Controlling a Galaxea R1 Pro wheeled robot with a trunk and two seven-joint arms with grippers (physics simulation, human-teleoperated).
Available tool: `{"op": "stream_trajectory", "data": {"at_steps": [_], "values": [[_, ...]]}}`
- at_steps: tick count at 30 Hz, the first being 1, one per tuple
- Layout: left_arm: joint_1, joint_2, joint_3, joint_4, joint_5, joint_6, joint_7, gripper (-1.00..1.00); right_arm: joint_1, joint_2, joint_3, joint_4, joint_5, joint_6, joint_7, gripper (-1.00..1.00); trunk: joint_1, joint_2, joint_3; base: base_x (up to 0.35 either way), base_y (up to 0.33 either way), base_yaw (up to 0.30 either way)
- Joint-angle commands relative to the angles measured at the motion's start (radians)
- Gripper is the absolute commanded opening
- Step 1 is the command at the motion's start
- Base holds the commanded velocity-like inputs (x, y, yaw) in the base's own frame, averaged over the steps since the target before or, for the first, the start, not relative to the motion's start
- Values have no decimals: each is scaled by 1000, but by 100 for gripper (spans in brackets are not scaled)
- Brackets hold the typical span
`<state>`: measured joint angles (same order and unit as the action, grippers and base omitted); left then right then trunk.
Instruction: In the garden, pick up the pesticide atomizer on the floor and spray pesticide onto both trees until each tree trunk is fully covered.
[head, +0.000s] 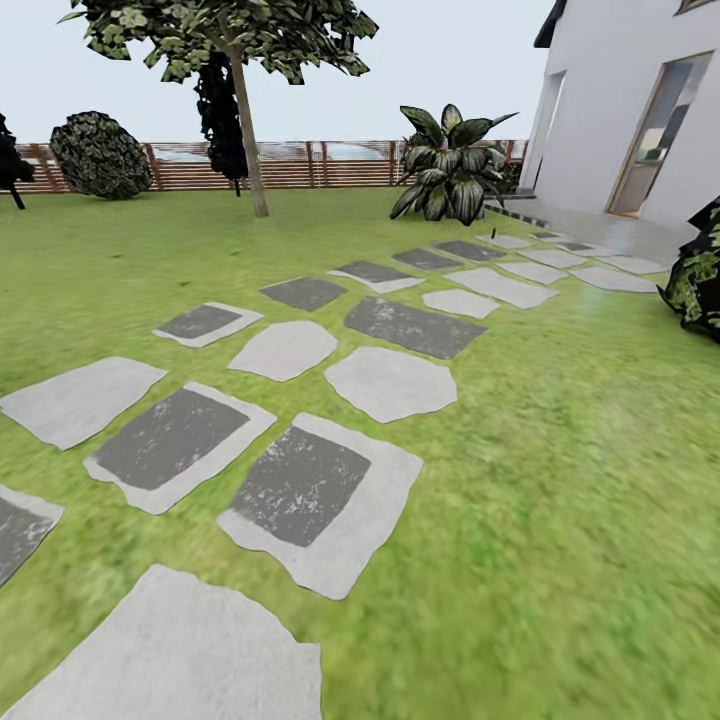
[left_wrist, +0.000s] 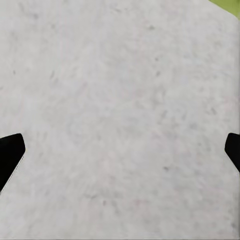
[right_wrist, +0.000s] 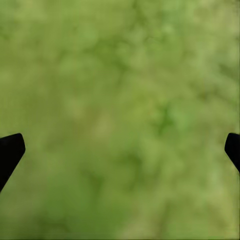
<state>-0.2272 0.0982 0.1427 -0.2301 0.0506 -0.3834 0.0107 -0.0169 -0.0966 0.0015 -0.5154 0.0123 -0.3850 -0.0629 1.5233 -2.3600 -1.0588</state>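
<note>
Grey-beige mottled trunk (head: 249, 140) of one tall tree (head: 225, 35) with jagged dark green foliage stands far off, just in front of the brown slatted wooden fence (head: 300, 165); that is a task thing you can see from the head camera. The small dark pesticide atomizer I can't locate anywhere on the blurry green grass floor (head: 560, 500), so you still have to find it. Judging from its description alone: a hand-sized bottle, likely light and stiff, maybe slick plastic. Take it round the body below the spray head, keep it upright, squeeze moderately.

Near the trunk, toward the fence, a thin black-leaved tree (head: 222, 110) and a round dark bush (head: 100, 155). Further from the trunk, toward the house, a broad-leaved palm-like plant (head: 450, 165). White house wall (head: 620, 100) with a doorway sits well apart from the trunk on the far side of the plant. Grey stepping stones (head: 320, 495) run from the house side down toward you, well apart from the trunk.

Left gripper (left_wrist: 120, 150): black fingertips at opposite edges of its wrist view, spread wide, nothing between them, over pale grey stone (left_wrist: 120, 100). Right gripper (right_wrist: 120, 150): same wide spread, nothing held, over grass.

Second tree visible just behind the first. Drive and scan the lawn first.
</note>
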Motion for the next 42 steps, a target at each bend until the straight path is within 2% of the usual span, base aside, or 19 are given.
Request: {"op": "stream_trajectory", "data": {"at_steps": [1, 42], "values": [[0, 0, 0, 0, 0, 0, 0, 100, 0, 0, 0, 0, 0, 0, 0, 100, 0, 0, 0, 339, 0, 0], [0, 0, 0, 0, 0, 0, 0, 100, 0, 0, 0, 0, 0, 1, 1, 100, 0, 0, 0, 339, 0, 0]]}}
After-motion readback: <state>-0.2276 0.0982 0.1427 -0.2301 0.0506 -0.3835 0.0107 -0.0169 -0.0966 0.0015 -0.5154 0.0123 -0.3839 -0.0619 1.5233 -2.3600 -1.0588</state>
